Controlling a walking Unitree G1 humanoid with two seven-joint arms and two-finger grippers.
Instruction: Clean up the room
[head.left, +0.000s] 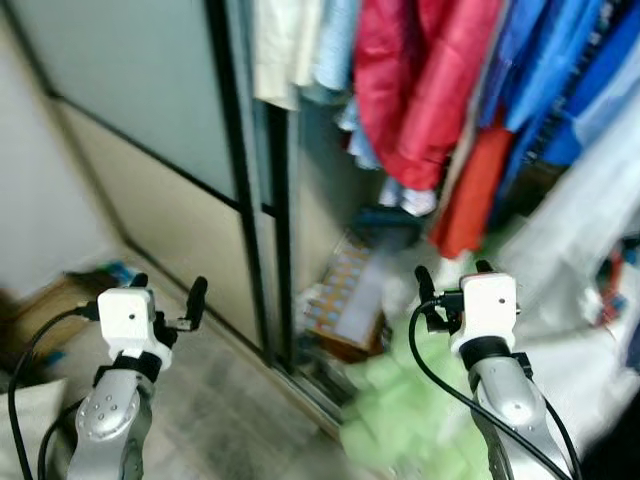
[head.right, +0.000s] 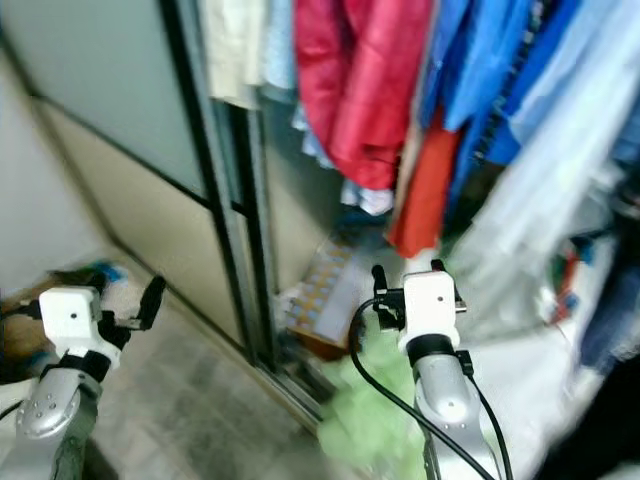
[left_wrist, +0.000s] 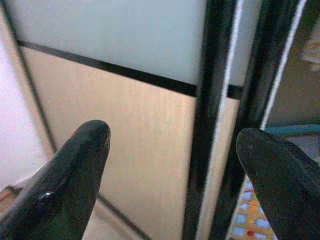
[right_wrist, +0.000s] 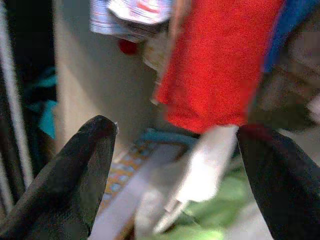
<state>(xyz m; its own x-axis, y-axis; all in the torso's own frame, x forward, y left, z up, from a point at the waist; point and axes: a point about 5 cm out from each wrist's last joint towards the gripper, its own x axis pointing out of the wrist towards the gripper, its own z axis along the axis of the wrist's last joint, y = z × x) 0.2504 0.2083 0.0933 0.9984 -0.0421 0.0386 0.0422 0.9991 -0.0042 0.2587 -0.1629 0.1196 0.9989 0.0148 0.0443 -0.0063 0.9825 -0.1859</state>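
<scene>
A: Where are the arms?

B: Both raised in front of an open wardrobe. Left gripper (head.left: 168, 292) faces the sliding door (head.left: 150, 150) — frosted panel above, beige panel below, black frame. Its fingers (left_wrist: 75, 170) stand wide apart, nothing between them.

A: And the right?

B: Right gripper (head.left: 452, 275) points into the open side of the wardrobe. Fingers (right_wrist: 75, 170) also spread wide, empty. Black cable loops down from its wrist.

A: What hangs inside?

B: Red jacket (head.left: 420, 80) in the middle, blue garments (head.left: 560, 70) to its right, a cream garment (head.left: 285, 45) to its left near the door frame. A red-orange cloth (head.left: 470, 190) hangs lower — the right wrist view has it just ahead of the fingers.

A: Anything on the floor to clear?

B: Clutter at the wardrobe's foot. A light green heap (head.left: 410, 400) lies on the floor below the right gripper, blurred — cannot tell what it is. Behind it, a flat patterned box (head.left: 345, 300) leans just inside the door track. White sheeting (head.left: 590, 230) drapes down at the far right.

A: Left side of the room?

B: A brown cardboard piece (head.left: 50, 305) lies on the floor by the wall, beyond the left gripper, something blue near it. Picture soft throughout, details smeared
</scene>
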